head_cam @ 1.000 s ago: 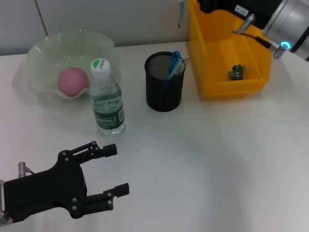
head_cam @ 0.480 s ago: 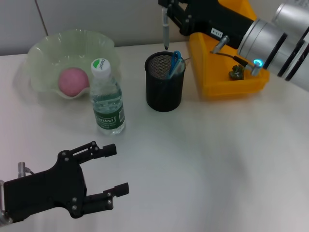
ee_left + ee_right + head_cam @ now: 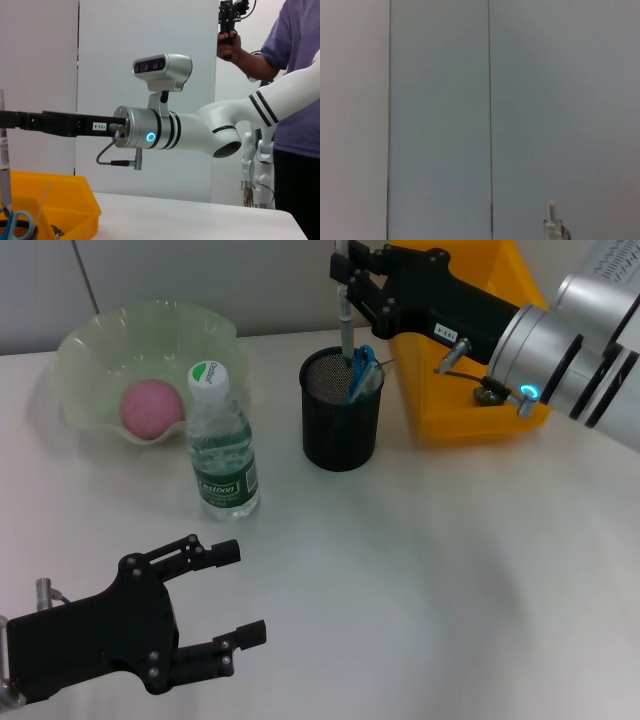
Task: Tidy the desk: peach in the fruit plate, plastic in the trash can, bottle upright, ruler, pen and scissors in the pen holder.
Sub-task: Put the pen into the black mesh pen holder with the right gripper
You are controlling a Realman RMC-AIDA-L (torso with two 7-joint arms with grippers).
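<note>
My right gripper (image 3: 343,278) is shut on a grey pen (image 3: 345,328), held upright with its lower end inside the rim of the black mesh pen holder (image 3: 342,430). Blue-handled scissors (image 3: 362,366) stand in the holder, and a thin clear strip that may be the ruler leans beside them. The pink peach (image 3: 152,407) lies in the pale green fruit plate (image 3: 95,340). The water bottle (image 3: 222,445) stands upright. A crumpled greenish plastic piece (image 3: 487,390) lies in the yellow trash bin (image 3: 440,390). My left gripper (image 3: 228,592) rests open at the near left.
The right arm (image 3: 150,135) reaches across above the bin and holder. In the left wrist view the pen (image 3: 4,160) hangs over the holder (image 3: 20,233), and a person in a purple shirt (image 3: 295,75) stands beyond the table.
The right arm swung in from the back right with the pen and lowered it, so its tip went from above the holder to inside the rim. The left arm stayed still.
</note>
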